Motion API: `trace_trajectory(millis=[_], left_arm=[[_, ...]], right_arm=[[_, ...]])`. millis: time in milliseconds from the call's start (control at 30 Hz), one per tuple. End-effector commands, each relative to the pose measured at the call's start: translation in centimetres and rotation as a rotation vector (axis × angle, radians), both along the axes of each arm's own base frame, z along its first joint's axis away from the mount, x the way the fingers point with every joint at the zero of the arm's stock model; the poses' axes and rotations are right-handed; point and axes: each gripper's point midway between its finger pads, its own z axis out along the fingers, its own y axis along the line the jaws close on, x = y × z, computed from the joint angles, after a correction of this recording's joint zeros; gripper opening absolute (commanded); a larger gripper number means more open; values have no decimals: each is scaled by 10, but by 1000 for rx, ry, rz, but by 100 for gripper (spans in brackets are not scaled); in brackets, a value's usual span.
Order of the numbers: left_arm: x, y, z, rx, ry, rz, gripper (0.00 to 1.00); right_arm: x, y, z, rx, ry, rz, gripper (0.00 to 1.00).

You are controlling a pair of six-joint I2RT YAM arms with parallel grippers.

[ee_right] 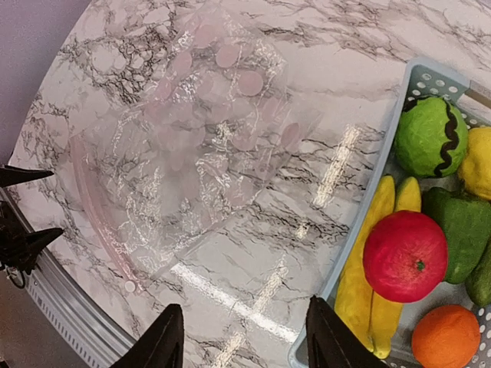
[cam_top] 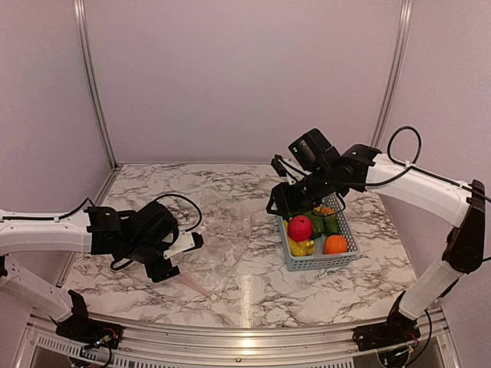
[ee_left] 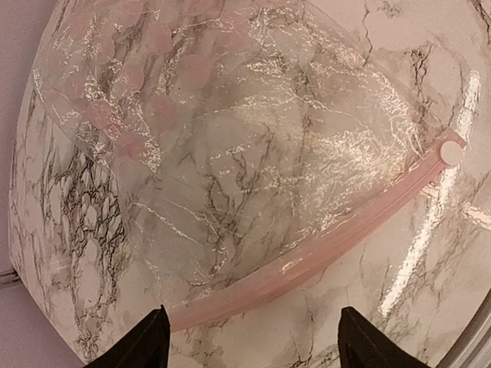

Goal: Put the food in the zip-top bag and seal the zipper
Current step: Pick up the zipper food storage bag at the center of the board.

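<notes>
The zip-top bag (cam_top: 226, 245) lies flat and empty on the marble table; it also shows in the left wrist view (ee_left: 230, 153) and the right wrist view (ee_right: 199, 153). Its pinkish zipper (ee_left: 307, 261) runs along the near edge, with a white slider (ee_left: 451, 153) at one end. My left gripper (ee_left: 253, 341) is open just above the zipper (cam_top: 196, 285). The food sits in a grey-blue basket (ee_right: 368, 207): a red ball (ee_right: 404, 255), bananas (ee_right: 360, 268), a melon (ee_right: 430, 136), a green pepper (ee_right: 464, 222), an orange (ee_right: 445, 337). My right gripper (ee_right: 244, 326) is open and empty beside the basket's left rim.
The basket (cam_top: 321, 262) stands right of centre. A metal rail (cam_top: 245, 337) edges the table's front. Walls close the back and sides. My left gripper (cam_top: 167, 272) is at the bag's near left, my right gripper (cam_top: 285, 208) at the basket's far left.
</notes>
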Motion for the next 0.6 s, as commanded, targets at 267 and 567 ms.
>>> trace_trajectory(millis=[267, 567], left_arm=[[25, -7, -40, 253, -200, -150, 72], [15, -26, -61, 268, -163, -281, 66]], right_arm=[[0, -1, 3, 18, -6, 39, 51], [7, -12, 1, 52, 24, -9, 50]])
